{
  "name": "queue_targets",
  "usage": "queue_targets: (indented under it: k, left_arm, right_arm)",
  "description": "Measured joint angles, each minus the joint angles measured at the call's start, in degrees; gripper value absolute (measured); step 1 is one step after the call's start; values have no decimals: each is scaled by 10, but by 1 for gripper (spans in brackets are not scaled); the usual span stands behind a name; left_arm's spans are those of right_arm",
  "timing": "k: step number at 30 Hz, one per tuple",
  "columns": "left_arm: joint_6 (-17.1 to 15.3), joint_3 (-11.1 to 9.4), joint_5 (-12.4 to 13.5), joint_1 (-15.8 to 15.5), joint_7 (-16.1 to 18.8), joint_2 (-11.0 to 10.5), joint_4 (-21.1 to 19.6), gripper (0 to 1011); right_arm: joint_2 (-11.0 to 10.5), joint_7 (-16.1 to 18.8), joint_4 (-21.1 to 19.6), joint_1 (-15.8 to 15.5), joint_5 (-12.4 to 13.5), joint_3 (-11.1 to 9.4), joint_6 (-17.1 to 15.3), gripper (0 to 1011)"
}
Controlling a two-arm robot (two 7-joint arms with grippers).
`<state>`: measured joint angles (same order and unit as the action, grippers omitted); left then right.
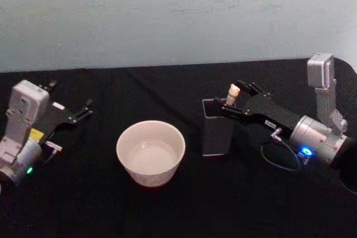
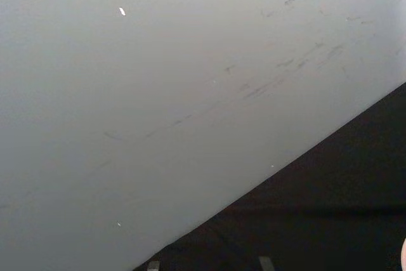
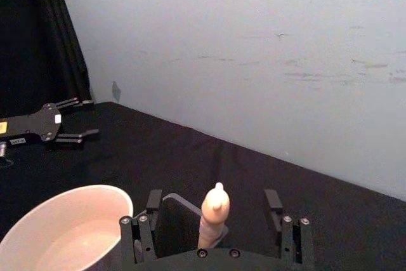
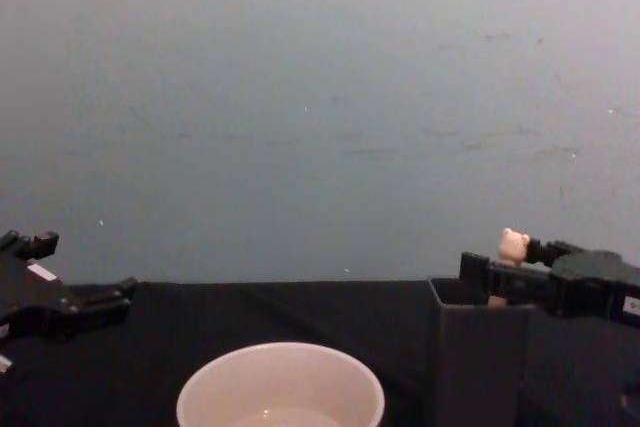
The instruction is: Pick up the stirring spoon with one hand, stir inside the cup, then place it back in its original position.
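1. Two grippers sit low over a black surface (image 1: pixel 111 210), with a pale wall (image 1: pixel 167 15) behind it.
2. The right gripper (image 1: pixel 236 100) reaches in from the right side, level with the top of a dark grey square holder (image 1: pixel 217 135). Its jaws stand apart, one on each side of the spoon's handle. The right wrist view shows a gap on both sides, so they are not clamped on it.
3. The spoon (image 1: pixel 233 93) stands nearly upright in the holder, toward its far side. Its peach handle and small bear head poke above the rim. The holder's walls hide its stem and bowl.
4. The cup (image 1: pixel 149 175) stands near the middle of the surface, to the robot's left of the holder. It is near the holder but apart from it, with a strip of black surface between them.
5. The holder stands between the right gripper and the cup.
6. The left gripper (image 1: pixel 86 110) lies at the far left, well apart from the cup. Its jaws are apart and point toward the wall.
7. A thin black cable (image 1: pixel 277 159) loops beside the right wrist, near the holder's right side.
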<state>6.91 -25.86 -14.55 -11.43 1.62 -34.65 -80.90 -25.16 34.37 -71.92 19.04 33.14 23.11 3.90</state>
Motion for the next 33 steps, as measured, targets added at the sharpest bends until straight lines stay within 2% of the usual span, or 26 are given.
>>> queue_targets:
  k: [3,10,12,13,22,23,27,29,33]
  left_arm:
    - [0,0,0,0,0,0,0,1001]
    - [0,0,0,0,0,0,0,1001]
    - [0,0,0,0,0,0,0,1001]
    - [0,0,0,0,0,0,0,1001]
    - [0,0,0,0,0,0,0,1001]
    - [0,0,0,0,0,0,0,1001]
    - [0,0,0,0,0,0,0,1001]
    - [0,0,0,0,0,0,0,1001]
    - [0,0,0,0,0,0,0,1001]
  right_arm:
    - [0,0,0,0,0,0,0,977]
    - [-1,0,-1,-1,1,-1,0,811]
    - [-1,0,-1,-1,1,-1,0,719]
    - [-1,0,-1,-1,1,-1,0,719]
    - [-1,-1,-1,-1,2,-1,0,417]
    - [-1,-1,-1,-1,2,-1,0,417]
    - [-1,-1,-1,-1,2,-1,0,255]
    - [-1,-1,-1,-1,2,-1,0,212]
    - [-1,-1,-1,-1,2,-1,0,212]
